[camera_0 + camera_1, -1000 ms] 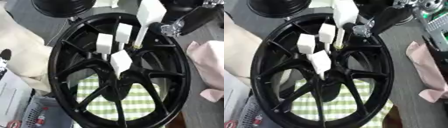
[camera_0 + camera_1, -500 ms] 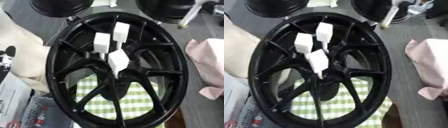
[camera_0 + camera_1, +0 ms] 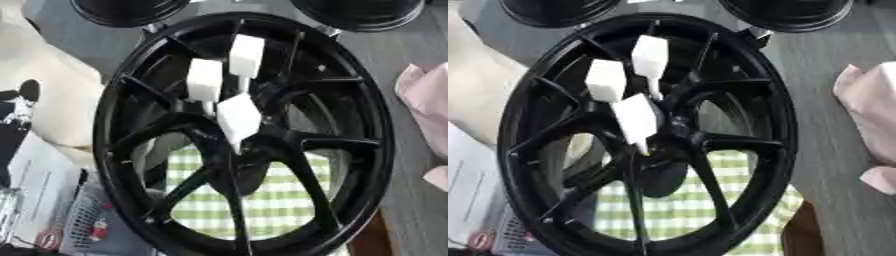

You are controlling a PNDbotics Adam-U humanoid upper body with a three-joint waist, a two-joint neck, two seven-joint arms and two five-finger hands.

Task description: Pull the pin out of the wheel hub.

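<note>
black wheel hub [image 3: 245, 135] fills centre frame, lying flat on a green-white checked cloth [image 3: 262, 200]. three white block-headed pins [image 3: 237, 117] stand clustered at the hub centre, slightly upper left of middle. only part of the left hand in view, at the left edge of the left eye view, so can't tell finger state. pink cloth [image 3: 872, 115] at right edge, grey counter [image 3: 820, 165] beside it, two dark round wheels [image 3: 359, 10] along top edge.
</note>
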